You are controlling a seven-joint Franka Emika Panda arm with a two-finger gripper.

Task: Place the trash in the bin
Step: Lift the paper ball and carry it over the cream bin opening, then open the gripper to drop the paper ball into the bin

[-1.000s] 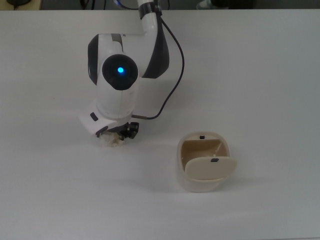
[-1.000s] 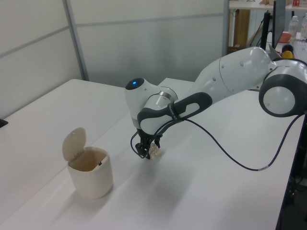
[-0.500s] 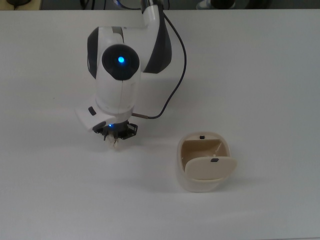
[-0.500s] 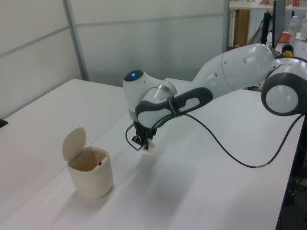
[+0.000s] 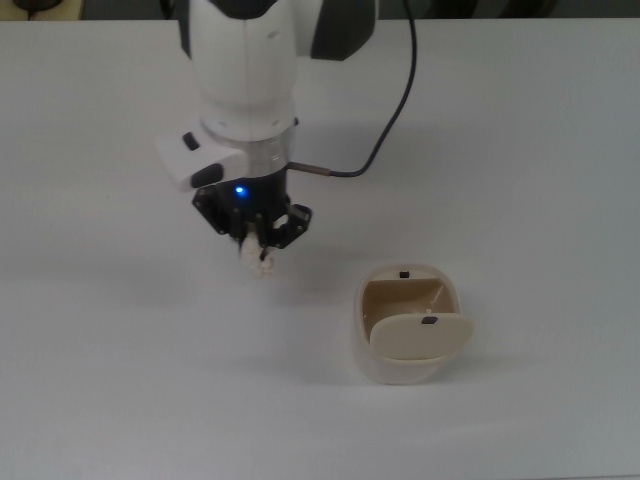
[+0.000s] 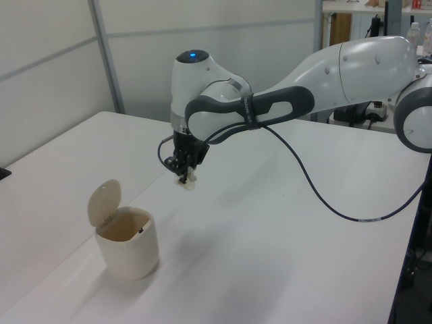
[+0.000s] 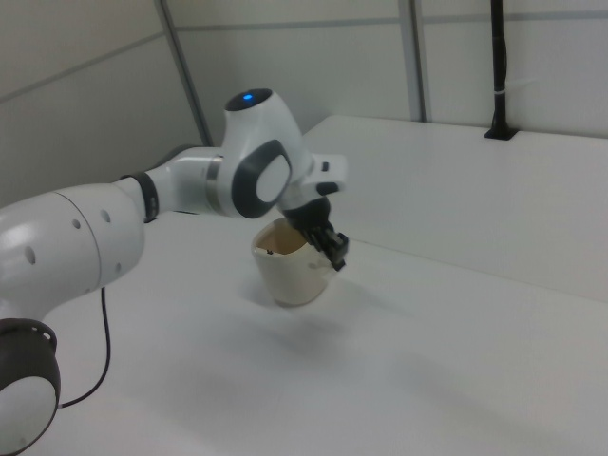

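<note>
My gripper (image 5: 256, 243) hangs above the white table (image 5: 120, 380), shut on the trash (image 5: 259, 259), a small lumpy off-white wad that pokes out below the fingertips. The left view shows the gripper (image 6: 183, 173) and the trash (image 6: 190, 181) well above the tabletop. The bin (image 5: 361, 345) is cream-beige and stands to the top view's lower right of the gripper, its flap lid (image 5: 421, 336) swung open. In the left view the bin (image 6: 129, 251) sits lower left of the gripper with the lid (image 6: 104, 201) upright. The right view has the gripper (image 7: 334, 253) in front of the bin (image 7: 288, 275); the trash is hidden there.
The arm's black cable (image 5: 398, 106) loops off the wrist and sags over the table (image 6: 322, 200) in the left view. Grey wall panels (image 6: 54, 74) back the table. Its right edge (image 6: 403, 270) runs along the left view's right side.
The gripper has risen off the table with the trash in it and shifted a little toward the bin. The bin and its lid have not moved.
</note>
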